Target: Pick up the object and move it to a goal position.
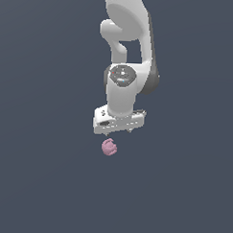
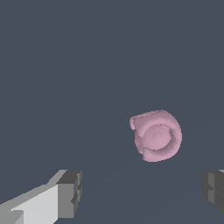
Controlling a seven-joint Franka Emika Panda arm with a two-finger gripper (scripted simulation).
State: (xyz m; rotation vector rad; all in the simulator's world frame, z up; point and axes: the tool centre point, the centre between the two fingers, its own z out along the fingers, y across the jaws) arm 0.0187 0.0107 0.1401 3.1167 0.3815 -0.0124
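Gripper (image 2: pixel 140 192) hung above pink object (image 2: pixel 155 135), jaws wide apart, empty; object off-centre, nearer one finger.

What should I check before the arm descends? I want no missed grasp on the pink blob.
1. Jaws open: ok. The wrist view shows the gripper fingers wide apart.
2. Blob free: ok, nothing touches it in either view.
3. Blob between the fingers: not ok. In the wrist view it lies off the line joining them and nearer one finger.
4. Gripper above blob: ok roughly. In the exterior view the blob sits just below the gripper, slightly toward that view's left.
5. Height gap to the blob: cannot tell.
6. Goal position: cannot tell, no marker shows.
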